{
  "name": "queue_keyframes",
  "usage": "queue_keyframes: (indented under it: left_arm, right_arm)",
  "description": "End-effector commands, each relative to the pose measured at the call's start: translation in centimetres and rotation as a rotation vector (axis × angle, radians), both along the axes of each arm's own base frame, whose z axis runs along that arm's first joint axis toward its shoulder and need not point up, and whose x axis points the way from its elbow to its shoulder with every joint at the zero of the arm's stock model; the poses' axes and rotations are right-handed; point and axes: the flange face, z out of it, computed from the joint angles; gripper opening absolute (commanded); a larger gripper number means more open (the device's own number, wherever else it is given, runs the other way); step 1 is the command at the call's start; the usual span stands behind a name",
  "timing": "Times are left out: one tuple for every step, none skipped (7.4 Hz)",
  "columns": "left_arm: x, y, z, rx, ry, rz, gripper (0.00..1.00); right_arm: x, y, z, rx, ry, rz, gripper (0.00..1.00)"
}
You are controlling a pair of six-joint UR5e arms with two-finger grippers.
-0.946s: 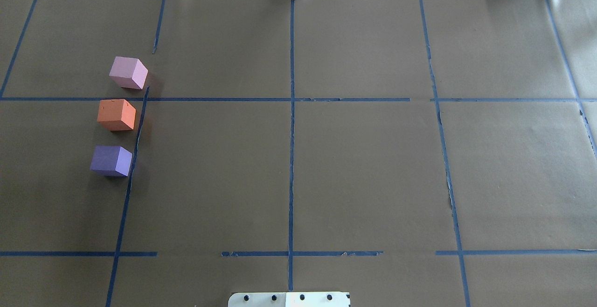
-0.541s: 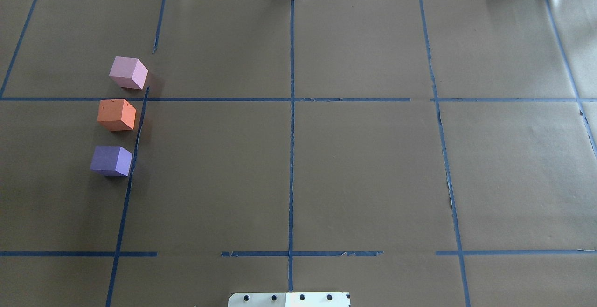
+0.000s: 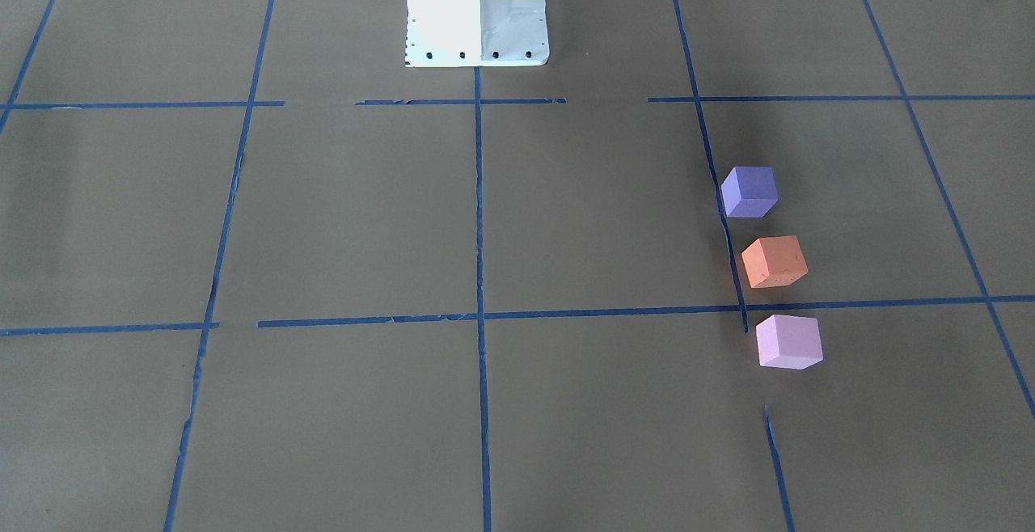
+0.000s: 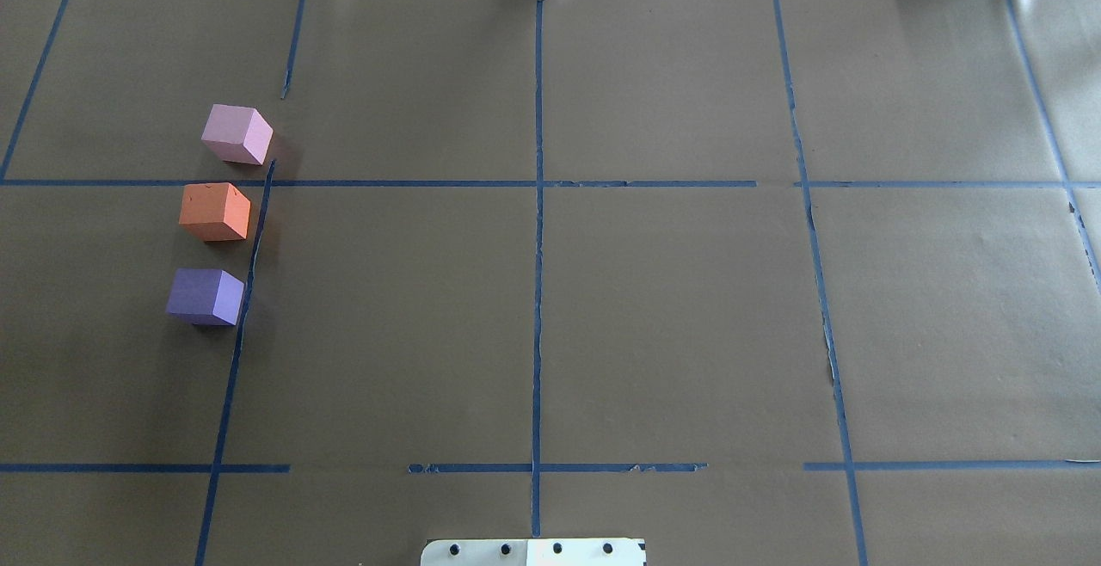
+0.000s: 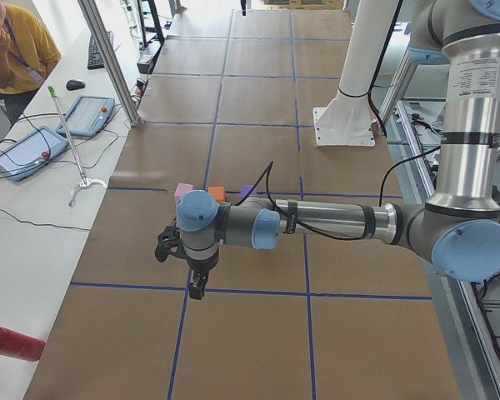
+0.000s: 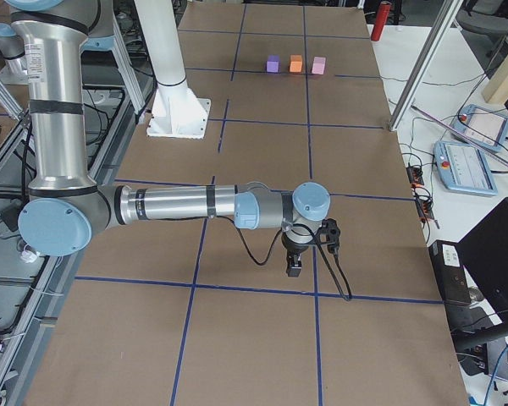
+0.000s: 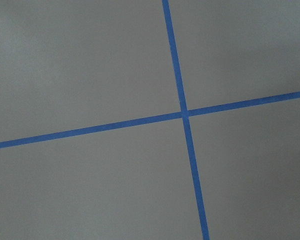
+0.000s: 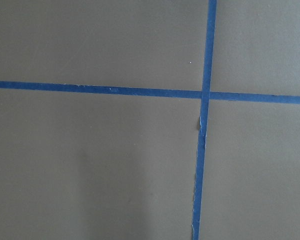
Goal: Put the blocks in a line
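- Nothing has moved in the last second: all 3 blocks sit where they were, on the robot's left part of the table [image 4: 671,308].
- The pink block [image 4: 236,133] is farthest, the orange block [image 4: 215,212] is in the middle and the purple block [image 4: 205,296] is nearest. They stand slightly apart, just beside a blue tape line [image 4: 249,273].
- They form a near-straight row, so the task looks finished.
- The left gripper [image 5: 197,290] and right gripper [image 6: 295,271] hang away from the blocks. I cannot tell whether their jaws are apart or together.
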Motion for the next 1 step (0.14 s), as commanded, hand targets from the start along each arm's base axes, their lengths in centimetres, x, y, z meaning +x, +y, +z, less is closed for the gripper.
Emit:
queue_keyframes:
  left_arm:
    - [0.00, 0.00, 0.00, 0.000, 0.000, 0.000, 1.00]
  right_arm:
    - [0.00, 0.00, 0.02, 0.000, 0.000, 0.000, 1.00]
